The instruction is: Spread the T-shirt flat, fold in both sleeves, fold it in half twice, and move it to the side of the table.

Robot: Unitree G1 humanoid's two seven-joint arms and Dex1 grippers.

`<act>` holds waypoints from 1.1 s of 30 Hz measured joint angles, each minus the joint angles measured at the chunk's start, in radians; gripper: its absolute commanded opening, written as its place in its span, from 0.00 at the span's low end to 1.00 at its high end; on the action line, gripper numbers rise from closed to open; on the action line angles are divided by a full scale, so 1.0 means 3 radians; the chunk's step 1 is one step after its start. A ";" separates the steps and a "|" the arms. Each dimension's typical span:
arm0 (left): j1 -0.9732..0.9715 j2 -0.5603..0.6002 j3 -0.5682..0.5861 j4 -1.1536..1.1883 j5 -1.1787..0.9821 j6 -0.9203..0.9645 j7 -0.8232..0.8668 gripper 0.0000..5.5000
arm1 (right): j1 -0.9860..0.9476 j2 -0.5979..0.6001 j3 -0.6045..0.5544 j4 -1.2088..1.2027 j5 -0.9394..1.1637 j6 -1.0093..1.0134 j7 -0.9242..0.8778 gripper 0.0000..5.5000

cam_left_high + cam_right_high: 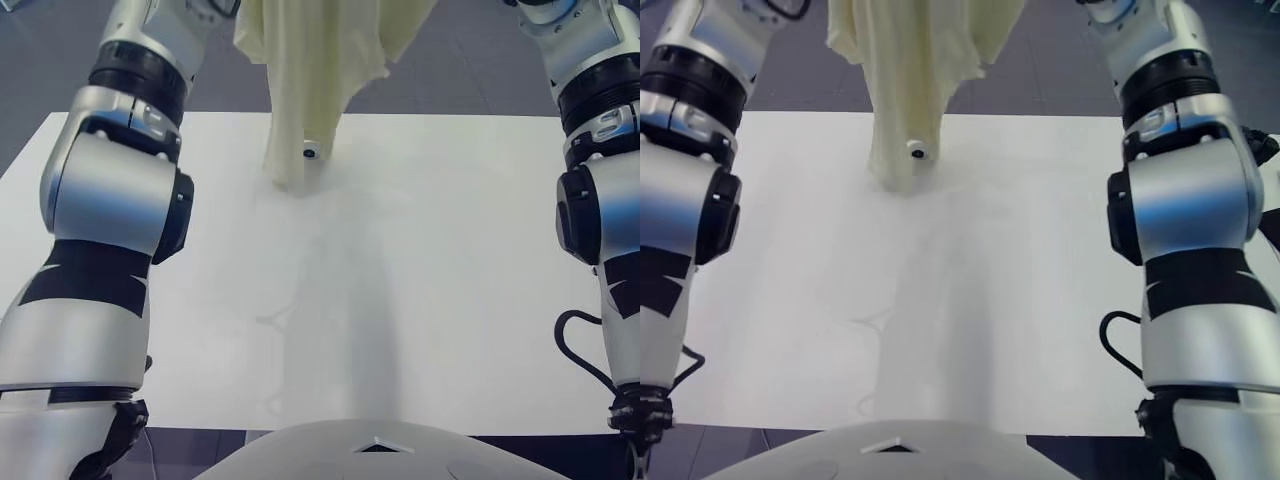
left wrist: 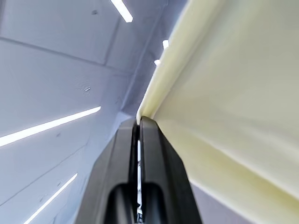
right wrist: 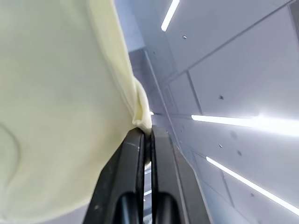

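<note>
T-shirt: pale yellow, bunched, hanging; long axis vertical, lower end touching the white tabletop near the middle of its far edge. Small round white-and-dark cable grommet at that end. Left claw, right claw: each pinching a shirt edge aloft.

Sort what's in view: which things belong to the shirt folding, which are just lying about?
Job: T-shirt, hanging; left gripper and right gripper, each shut on its edge; table.
Just there, set into the tabletop: small round cable grommet by the shirt's lower end.
</note>
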 measured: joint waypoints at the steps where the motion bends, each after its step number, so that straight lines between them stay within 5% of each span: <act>1: 0.0230 0.0036 0.0007 -0.0242 -0.0059 0.0031 -0.0192 0.00 | 0.0095 -0.0007 -0.0019 -0.0034 0.0059 -0.0054 0.0138 0.00; 10: 0.1900 0.0400 0.0048 -0.2689 -0.0724 0.0819 -0.1593 0.00 | 0.1126 -0.0105 -0.0082 -0.1242 0.0891 0.0272 0.1638 0.00; 20: 0.3607 0.1241 -0.0268 -0.4926 -0.1103 0.1383 -0.2872 0.00 | 0.3052 -0.1178 0.0090 -0.4002 0.1911 0.1884 0.3563 0.00; 24: 0.4011 0.1419 -0.0372 -0.5374 -0.1065 0.1580 -0.3076 0.00 | 0.3719 -0.1581 0.0212 -0.5032 0.2011 0.2335 0.3864 0.00; 29: 0.4235 0.1505 -0.0406 -0.5729 -0.1007 0.1984 -0.3215 0.17 | 0.4164 -0.1820 0.0260 -0.5836 0.1932 0.2755 0.3839 0.00; 33: 0.4201 0.1566 -0.0078 -0.5897 -0.1438 0.2212 -0.3438 0.30 | 0.4264 -0.1823 0.0228 -0.5953 0.1876 0.2874 0.3726 0.00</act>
